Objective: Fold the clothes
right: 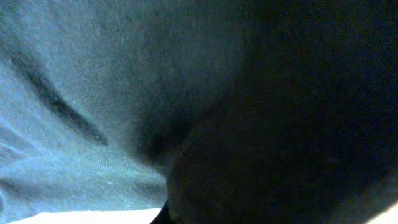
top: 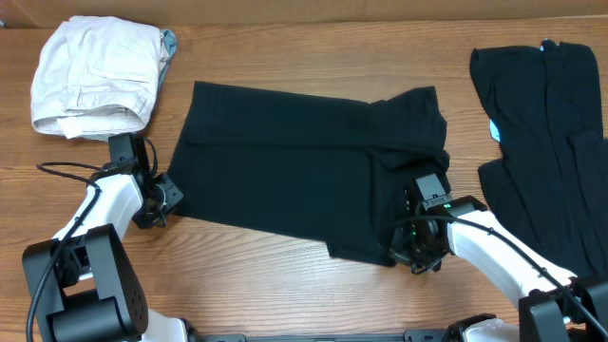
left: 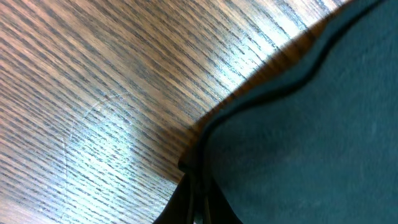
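1 white bundle (top: 95,78) left of garment (top: 304,161), black heap (top: 551,142) right

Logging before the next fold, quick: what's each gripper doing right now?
Left gripper: closed on the black garment at its left edge.
Right gripper: at the black garment's right edge, but fabric hides its fingers; cannot tell if it's open or closed, or holding.

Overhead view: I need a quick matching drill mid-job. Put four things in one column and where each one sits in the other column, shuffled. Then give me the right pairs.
Things:
1. spread black garment
2. white folded pile
3. second black garment
4. left gripper

Places:
A. right edge of the picture
B. at the spread garment's lower-left corner
C. centre of the picture
D. upper left of the picture

Pairs: 1-C, 2-D, 3-A, 4-B
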{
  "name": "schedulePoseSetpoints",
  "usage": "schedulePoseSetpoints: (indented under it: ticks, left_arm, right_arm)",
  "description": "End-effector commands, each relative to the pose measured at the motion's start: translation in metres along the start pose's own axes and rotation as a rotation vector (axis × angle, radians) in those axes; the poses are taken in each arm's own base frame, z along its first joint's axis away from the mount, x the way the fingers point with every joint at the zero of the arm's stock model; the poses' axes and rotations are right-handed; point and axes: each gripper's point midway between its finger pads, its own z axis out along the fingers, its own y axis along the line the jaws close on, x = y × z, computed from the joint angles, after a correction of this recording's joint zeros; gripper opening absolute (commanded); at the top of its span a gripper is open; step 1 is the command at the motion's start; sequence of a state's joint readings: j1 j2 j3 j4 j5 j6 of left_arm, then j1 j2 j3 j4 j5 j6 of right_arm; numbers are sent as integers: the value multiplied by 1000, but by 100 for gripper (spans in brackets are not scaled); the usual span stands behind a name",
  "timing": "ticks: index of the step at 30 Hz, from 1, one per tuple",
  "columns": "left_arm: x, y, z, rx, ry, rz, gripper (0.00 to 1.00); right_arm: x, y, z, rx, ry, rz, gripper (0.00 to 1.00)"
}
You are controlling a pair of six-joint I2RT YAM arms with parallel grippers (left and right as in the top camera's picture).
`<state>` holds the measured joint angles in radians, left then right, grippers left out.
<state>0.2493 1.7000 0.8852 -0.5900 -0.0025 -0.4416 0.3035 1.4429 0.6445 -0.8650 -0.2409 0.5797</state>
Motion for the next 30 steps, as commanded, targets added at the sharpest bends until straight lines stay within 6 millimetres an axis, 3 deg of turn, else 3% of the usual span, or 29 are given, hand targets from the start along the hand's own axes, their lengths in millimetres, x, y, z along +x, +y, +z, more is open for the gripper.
schedulePoseSetpoints:
  ticks: [1,7,11,14,24,27,30]
  left_arm:
    - [28,9,24,-25,101,1,4]
    - [27,9,24,-28,98,2,4]
    - [26,13,24,-47,88,2,4]
    - [25,12,24,-46,86,2,4]
    - [25,12,24,-45,86,2,4]
    - [25,12,24,-47,85,2,4]
    - [24,12,24,-46,81,2,4]
  right_arm:
    - [3,3,-15,19,25,6,4]
    - [15,12,-79,72,80,-72,6]
    - [-14,26,-107,80,-56,-112,15]
    - [-39,44,-108,26,-147,-165,16]
    - [-124,75,-62,-38,-268,-202,24]
    - [-131,90,-72,-137,-280,-207,33]
    - [-121,96,-89,-172,-231,-243,39]
